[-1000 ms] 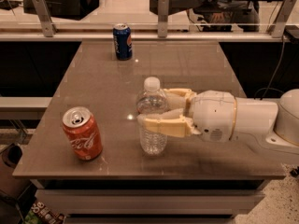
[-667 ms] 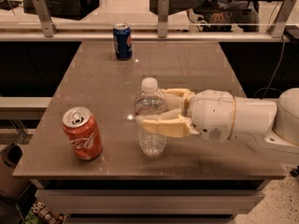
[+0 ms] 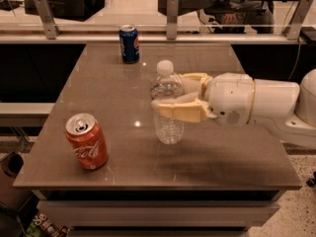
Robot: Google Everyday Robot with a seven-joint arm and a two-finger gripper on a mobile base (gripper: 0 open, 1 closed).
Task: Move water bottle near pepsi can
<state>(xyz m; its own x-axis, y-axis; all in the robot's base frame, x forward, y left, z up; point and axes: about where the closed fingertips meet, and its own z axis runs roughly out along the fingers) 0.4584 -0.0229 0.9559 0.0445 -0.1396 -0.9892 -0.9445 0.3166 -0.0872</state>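
At the centre of the table point(image 3: 222, 152), camera view: the gripper point(image 3: 168, 92), reaching in from the right, was clamped around the middle of the upright water bottle point(image 3: 168, 127). The pepsi can point(image 3: 129, 44) stood well apart, near the far edge. A red cola can point(image 3: 87, 141) sat front-left. The carry probably called for a low, upright path toward the far can, stopping just beside it without contact.

Red can point(image 3: 87, 142): white Coca-Cola script. Pepsi can point(image 3: 129, 44): round red-white logo. Claw point(image 3: 170, 92) clasps water bottle point(image 3: 169, 130), right of red can.
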